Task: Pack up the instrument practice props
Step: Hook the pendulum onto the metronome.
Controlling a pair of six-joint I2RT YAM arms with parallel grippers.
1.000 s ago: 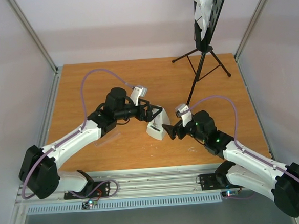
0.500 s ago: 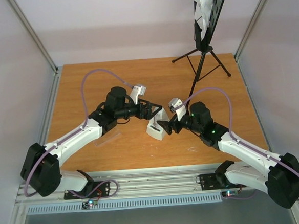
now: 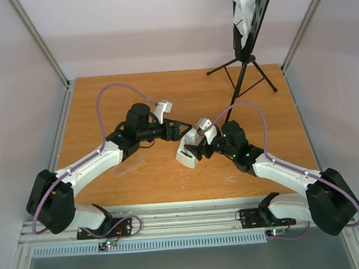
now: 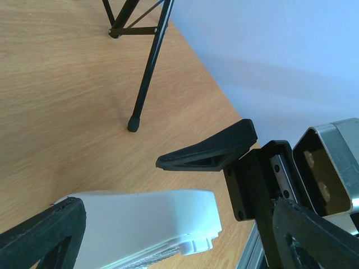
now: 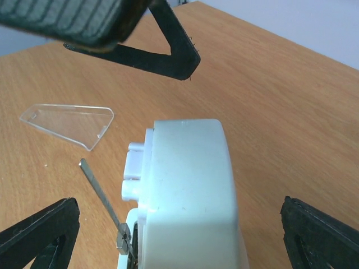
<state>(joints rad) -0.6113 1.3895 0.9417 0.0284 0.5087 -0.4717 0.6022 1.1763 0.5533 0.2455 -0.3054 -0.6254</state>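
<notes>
Left of the small white pyramid-shaped metronome (image 5: 190, 185), its clear plastic cover (image 3: 127, 167) lies detached on the wooden surface (image 3: 103, 103). My left tool (image 3: 180, 131) hangs spread wide at the metronome's far side, gripping nothing. The metronome's long axis seems to point toward my right tool (image 3: 194, 150), also released, fingers straddling its end; that arm looks better placed. The black tripod music stand (image 3: 244, 74) stands well right.

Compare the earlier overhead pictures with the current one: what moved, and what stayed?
The right gripper swung left toward the metronome; its open jaws now straddle it. The left gripper shifted only slightly, open around the metronome. Nothing was gripped or released. Metronome, clear cover and music stand stayed put.
</notes>
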